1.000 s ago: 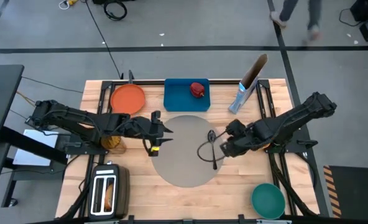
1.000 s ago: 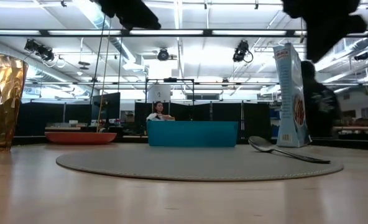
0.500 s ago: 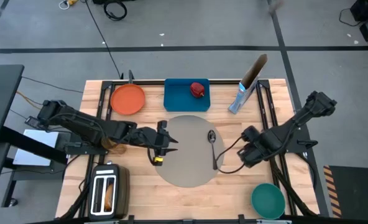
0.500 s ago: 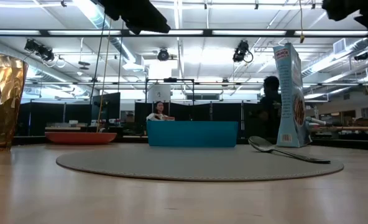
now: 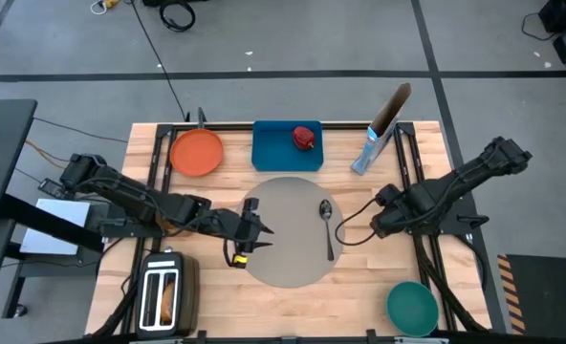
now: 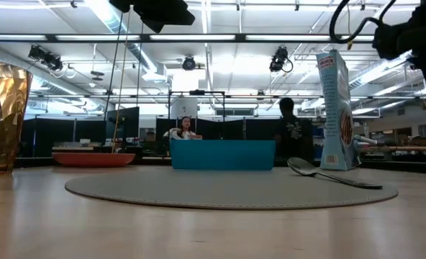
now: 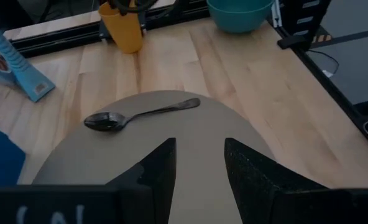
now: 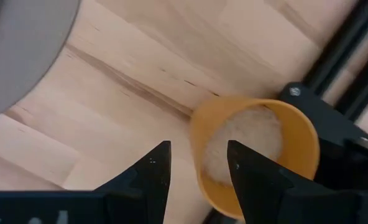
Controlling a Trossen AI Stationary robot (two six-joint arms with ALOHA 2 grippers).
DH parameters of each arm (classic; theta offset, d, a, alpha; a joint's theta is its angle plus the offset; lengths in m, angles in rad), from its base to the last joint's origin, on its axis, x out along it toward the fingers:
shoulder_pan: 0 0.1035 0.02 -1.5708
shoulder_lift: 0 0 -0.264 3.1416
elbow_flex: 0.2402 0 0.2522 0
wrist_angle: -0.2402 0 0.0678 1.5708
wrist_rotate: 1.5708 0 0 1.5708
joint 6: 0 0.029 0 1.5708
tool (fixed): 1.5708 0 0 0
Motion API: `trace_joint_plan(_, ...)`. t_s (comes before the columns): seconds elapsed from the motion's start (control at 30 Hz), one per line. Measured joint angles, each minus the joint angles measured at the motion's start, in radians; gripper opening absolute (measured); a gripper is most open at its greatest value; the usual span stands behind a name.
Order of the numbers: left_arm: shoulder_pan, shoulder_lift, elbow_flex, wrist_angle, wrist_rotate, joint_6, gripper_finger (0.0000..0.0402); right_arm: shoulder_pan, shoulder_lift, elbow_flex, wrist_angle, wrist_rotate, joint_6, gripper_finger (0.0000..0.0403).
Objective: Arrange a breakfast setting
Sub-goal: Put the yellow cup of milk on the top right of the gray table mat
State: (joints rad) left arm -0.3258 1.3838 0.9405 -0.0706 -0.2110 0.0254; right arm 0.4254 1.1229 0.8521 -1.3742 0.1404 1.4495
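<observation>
The large round grey mat [image 5: 288, 231] is seen at the middle of the wooden table [image 5: 359, 296]. The metal spoon [image 5: 328, 227] is laid on the mat's right part, bowl end toward the far side, and is touched by nothing. The orange plate [image 5: 197, 152] is placed at the far left of the table. Just right of it, the blue tray [image 5: 273, 148] is set along the far edge, and the red apple [image 5: 305, 138] is kept inside it. The blue cereal bag [image 5: 382, 129] is stood upright at the far right. The teal bowl [image 5: 412, 307] is found at the near right corner. The toaster [image 5: 164, 294] is set at the near left corner, with round bread [image 5: 166, 299] seen in one slot.

The left gripper [image 5: 260, 227] is held over the mat's left edge; its fingers [image 7: 162, 171] are spread with nothing between them. The right gripper [image 5: 379, 212] is held off the mat's right side, over bare table near the rail. Its fingers [image 8: 153, 171] are also spread and empty, and the small orange-yellow cup [image 8: 255, 152] is seen just beyond them in the right wrist view, upright beside the black rail.

In the low view, a person [image 6: 291, 140] is seen in the room behind the table.
</observation>
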Motion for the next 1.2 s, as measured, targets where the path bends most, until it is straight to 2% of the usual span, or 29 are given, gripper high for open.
trace_joint_plan(0.23, 0.004, 0.000, 0.000, -0.001, -0.001, -0.001, 0.0144, -0.056, -0.010, -0.087, 0.079, -0.058, -0.062, 0.0165)
trace_joint_plan(0.37, 0.004, -0.004, 0.000, -0.015, -0.001, -0.002, 0.0144, -0.073, 0.005, -0.113, 0.138, -0.090, -0.100, 0.0152)
trace_joint_plan(0.53, 0.006, -0.047, 0.001, -0.041, -0.003, 0.008, 0.0144, -0.081, 0.007, -0.113, 0.149, -0.090, -0.129, 0.0105)
trace_joint_plan(0.73, 0.015, -0.091, 0.002, -0.094, -0.005, 0.009, 0.0144, -0.088, 0.007, -0.113, 0.151, -0.094, -0.159, 0.0026)
trace_joint_plan(0.8, 0.015, -0.105, 0.002, -0.127, -0.005, 0.009, 0.0144, -0.091, 0.007, -0.107, 0.148, -0.098, -0.179, 0.0013)
trace_joint_plan(1.0, 0.019, -0.155, 0.001, -0.211, -0.005, 0.009, 0.0144, -0.111, 0.025, 0.012, 0.136, -0.044, -0.308, 0.0015)
trace_joint_plan(1.2, 0.072, -0.205, 0.001, -0.273, -0.006, -0.019, 0.0144, -0.170, 0.160, 0.217, 0.101, 0.063, -0.554, 0.0013)
